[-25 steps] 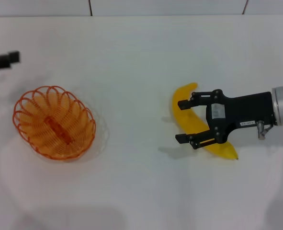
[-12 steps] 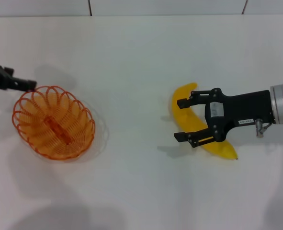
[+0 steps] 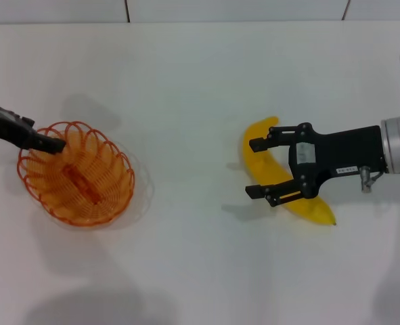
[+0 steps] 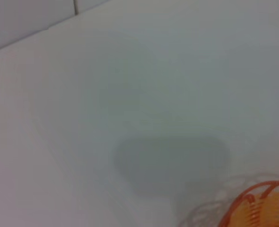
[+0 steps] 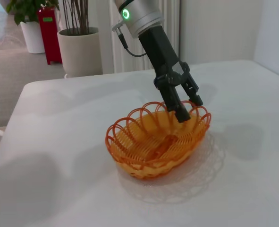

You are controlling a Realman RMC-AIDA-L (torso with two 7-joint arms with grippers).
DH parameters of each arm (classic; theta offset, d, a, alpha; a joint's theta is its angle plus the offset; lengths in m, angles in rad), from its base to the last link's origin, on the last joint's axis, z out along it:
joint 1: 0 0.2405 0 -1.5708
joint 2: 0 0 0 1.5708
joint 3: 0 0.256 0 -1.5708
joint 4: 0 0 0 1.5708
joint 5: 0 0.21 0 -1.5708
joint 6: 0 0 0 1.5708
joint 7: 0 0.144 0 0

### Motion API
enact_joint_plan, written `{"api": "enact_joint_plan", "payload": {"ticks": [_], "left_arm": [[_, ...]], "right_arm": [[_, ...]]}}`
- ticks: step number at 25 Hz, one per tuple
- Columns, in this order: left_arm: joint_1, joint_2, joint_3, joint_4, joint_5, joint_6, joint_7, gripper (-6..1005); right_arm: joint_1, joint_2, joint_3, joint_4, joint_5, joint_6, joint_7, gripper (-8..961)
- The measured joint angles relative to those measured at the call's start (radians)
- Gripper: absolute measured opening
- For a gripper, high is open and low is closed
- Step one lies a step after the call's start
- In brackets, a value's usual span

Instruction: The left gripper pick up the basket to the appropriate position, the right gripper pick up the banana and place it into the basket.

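Head view shows you the left gripper point(image 3: 51, 144) has advanced onto the basket point(image 3: 78, 173) rim near the table's left edge; its spread is unclear. Right gripper point(image 3: 256, 168), fingers parted, hovers above the banana point(image 3: 267, 169), partly hiding it.

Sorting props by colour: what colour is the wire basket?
Orange; the small oval orange wire basket with its looped rim shows best in the right wrist view.

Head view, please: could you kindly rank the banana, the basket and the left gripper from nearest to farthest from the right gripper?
1. The banana, on the table's right side, lies directly beneath the right gripper.
2. The basket, well off to the left.
3. The left gripper, at the basket's far left rim, marginally farther still.
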Motion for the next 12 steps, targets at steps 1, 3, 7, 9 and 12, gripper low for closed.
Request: {"api": "enact_joint_plan", "payload": {"ticks": [1, 3, 7, 9, 12], "left_arm": [[-0.002, -0.001, 0.003, -0.005, 0.002, -0.005, 0.0, 805], [-0.004, -0.005, 0.013, -0.01, 0.006, -0.02, 0.0, 802], [-0.003, -0.011, 0.029, -0.013, 0.012, -0.038, 0.001, 796], [0.001, -0.015, 0.046, -0.014, 0.016, -0.043, 0.001, 793], [0.004, -0.019, 0.059, -0.013, 0.017, -0.05, -0.001, 788]], "right_arm": [[0.0, 0.0, 0.0, 0.0, 0.0, 0.005, 0.0, 883], [0.0, 0.0, -0.001, 0.0, 0.0, 0.016, 0.0, 883], [0.0, 0.0, -0.004, 0.003, -0.001, 0.026, 0.0, 882], [0.0, 0.0, -0.005, 0.003, -0.001, 0.026, 0.0, 882], [0.0, 0.0, -0.001, 0.003, 0.0, 0.026, 0.0, 882]]}}
